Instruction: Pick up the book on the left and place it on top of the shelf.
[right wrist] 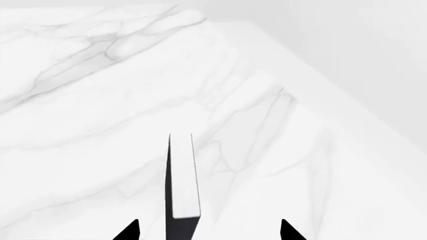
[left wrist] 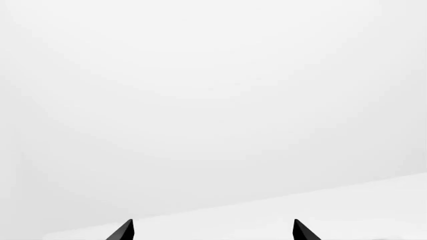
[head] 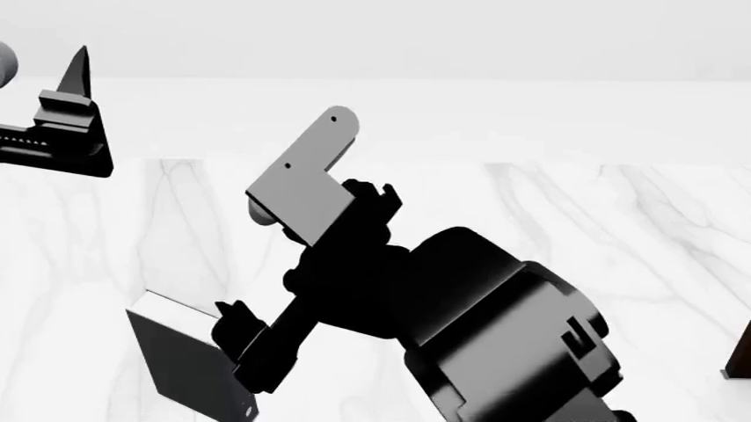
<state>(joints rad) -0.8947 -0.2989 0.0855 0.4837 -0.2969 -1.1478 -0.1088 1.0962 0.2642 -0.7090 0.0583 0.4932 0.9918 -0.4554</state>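
Note:
The black-covered book (head: pixel 188 365) with a white page edge stands on edge on the marble table (head: pixel 610 229), at the front left. In the right wrist view the book (right wrist: pixel 181 185) is seen edge-on between my two fingertips. My right gripper (right wrist: pixel 210 231) is open, its jaws wide apart on either side of the book, and neither fingertip visibly touches it. In the head view the right gripper (head: pixel 241 352) sits at the book's right side. My left gripper (left wrist: pixel 213 232) is open and empty, raised at the far left (head: pixel 70 97). A dark brown sliver of the shelf (head: pixel 741 352) shows at the right edge.
The white marble table runs back to a plain white wall (head: pixel 375 35). My bulky right arm (head: pixel 493 325) hides the front middle of the table. The left wrist view shows only white wall and a pale surface (left wrist: pixel 333 205).

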